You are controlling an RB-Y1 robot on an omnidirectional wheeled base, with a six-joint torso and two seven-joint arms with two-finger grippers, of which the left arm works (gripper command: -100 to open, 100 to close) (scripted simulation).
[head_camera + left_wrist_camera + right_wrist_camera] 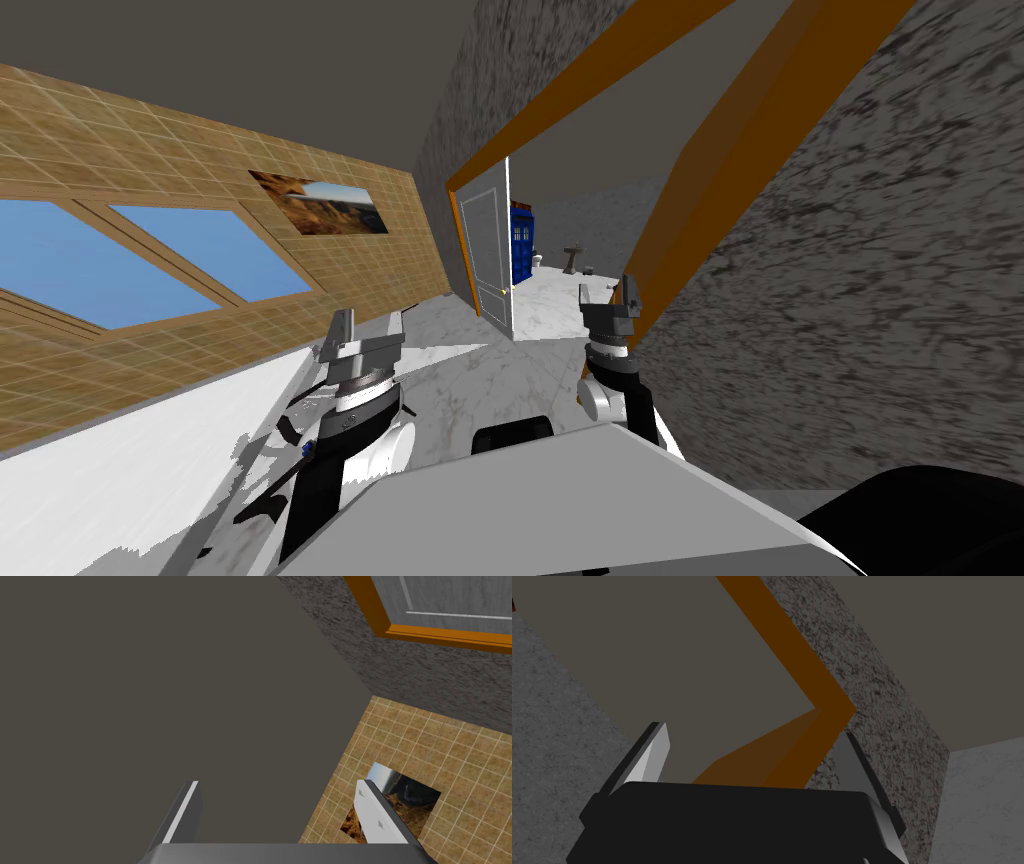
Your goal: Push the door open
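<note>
**Doorway ahead, door part open, both grippers empty**

Orange door frame set in a rough grey wall, with the right jamb just beside the right gripper. Open gap between the door's free edge and that jamb, with grey-veined marble floor running through it into the room beyond. Tan tiled wall along the left side, carrying two windows and a landscape picture, well apart from the left gripper.

Beyond the gap, a blue police box and a small pedestal stand, both far back.

Light grey panelled door at the left side of the frame, long axis upright, leaf angled to the opening, small gold knob near the free edge that borders the gap. Which way it has swung: cannot tell.

Left gripper fingers apart, holding nothing, aimed at ceiling and upper wall. Right gripper fingers likewise spread and empty, pointed up at the frame's top corner.
</note>
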